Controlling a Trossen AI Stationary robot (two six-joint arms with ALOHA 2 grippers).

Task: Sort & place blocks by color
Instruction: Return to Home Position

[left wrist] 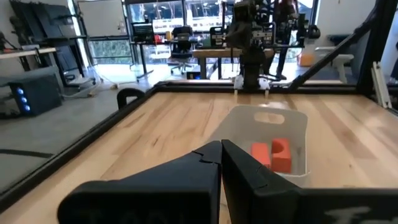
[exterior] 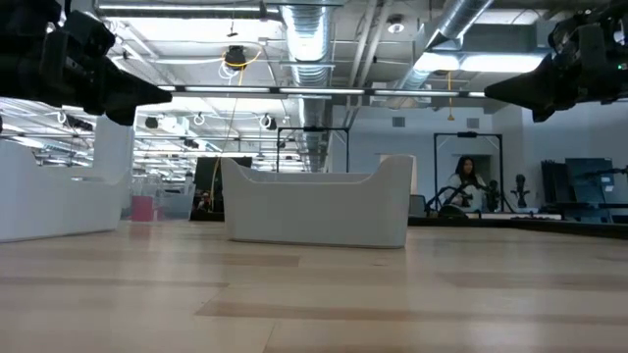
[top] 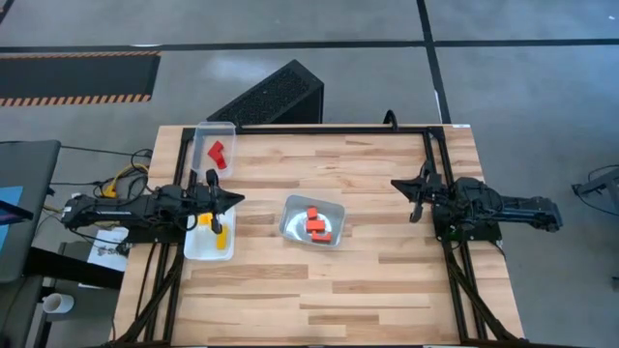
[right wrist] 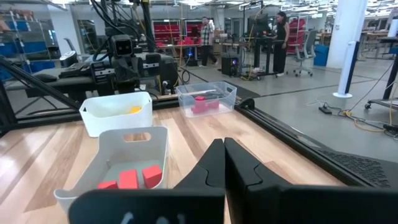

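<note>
Fingers pinched together and empty on both arms; sorting looks done.
Left gripper (left wrist: 221, 147) hangs seemingly just above the white bin (top: 196, 247) holding yellow blocks (top: 220, 238), so a low retreat could clip its rim and spill them. Right gripper (right wrist: 224, 147) waits opposite. Orange blocks (top: 317, 225) fill the gray bin (top: 290, 222); red blocks (top: 217, 153) the clear tray (top: 204, 135).
</note>
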